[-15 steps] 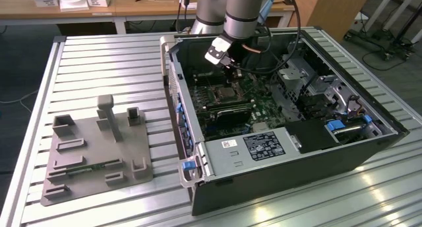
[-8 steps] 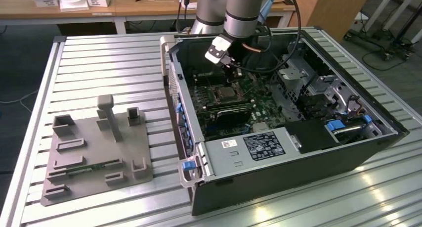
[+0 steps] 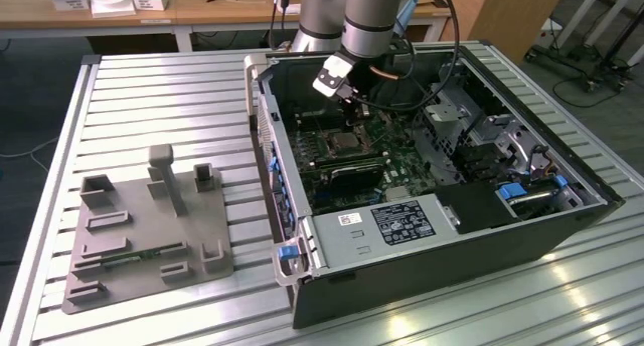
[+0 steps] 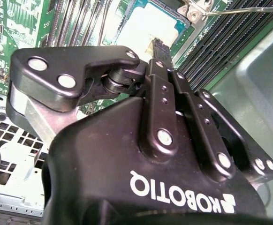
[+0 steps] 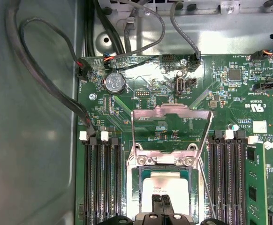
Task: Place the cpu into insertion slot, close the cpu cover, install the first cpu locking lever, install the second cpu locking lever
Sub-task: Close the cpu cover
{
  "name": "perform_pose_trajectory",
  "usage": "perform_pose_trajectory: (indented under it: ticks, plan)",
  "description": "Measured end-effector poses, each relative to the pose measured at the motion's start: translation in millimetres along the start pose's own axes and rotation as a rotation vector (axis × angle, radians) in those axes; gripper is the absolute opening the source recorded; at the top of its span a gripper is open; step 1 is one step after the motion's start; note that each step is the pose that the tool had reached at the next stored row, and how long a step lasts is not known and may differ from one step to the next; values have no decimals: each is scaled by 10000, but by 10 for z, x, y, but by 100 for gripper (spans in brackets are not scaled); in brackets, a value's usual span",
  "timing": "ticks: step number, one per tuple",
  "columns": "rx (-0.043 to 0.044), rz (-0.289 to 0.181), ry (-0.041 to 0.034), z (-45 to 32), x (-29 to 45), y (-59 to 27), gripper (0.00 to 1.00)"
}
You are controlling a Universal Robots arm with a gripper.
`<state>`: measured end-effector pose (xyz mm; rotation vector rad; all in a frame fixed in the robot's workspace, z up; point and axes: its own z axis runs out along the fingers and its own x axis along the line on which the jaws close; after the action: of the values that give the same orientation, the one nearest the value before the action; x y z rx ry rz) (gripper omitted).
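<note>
The cpu (image 5: 181, 192) lies flat in the insertion slot (image 5: 135, 187), its silver top bright in both wrist views (image 4: 146, 23). The cpu cover (image 5: 171, 111), a thin silver frame with a square window, stands swung open on its hinge away from the slot. A thin wire locking lever (image 5: 205, 180) runs free along one side of the slot, and its end shows in the second wrist view (image 4: 239, 9). My gripper (image 5: 162, 202) hangs just above the cpu with its fingers pressed together and nothing between them. The exterior view has it (image 3: 352, 112) deep inside the open computer case.
Long black memory slots (image 5: 101, 183) flank the socket on both sides. Loose cables (image 5: 42, 79) hang along the case wall. A white-labelled grey box (image 3: 403, 221) fills the case's near end. A grey fixture (image 3: 151, 225) stands on the slatted table at the exterior view's left.
</note>
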<state>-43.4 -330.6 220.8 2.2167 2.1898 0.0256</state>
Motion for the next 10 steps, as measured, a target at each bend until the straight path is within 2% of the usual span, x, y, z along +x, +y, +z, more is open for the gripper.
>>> perform_pose_trajectory:
  ticks: [5, 10]
  plan:
    - [1, -1, -2, -1, 0, 16, 10]
    - [1, 0, 7, 2, 1, 105, 10]
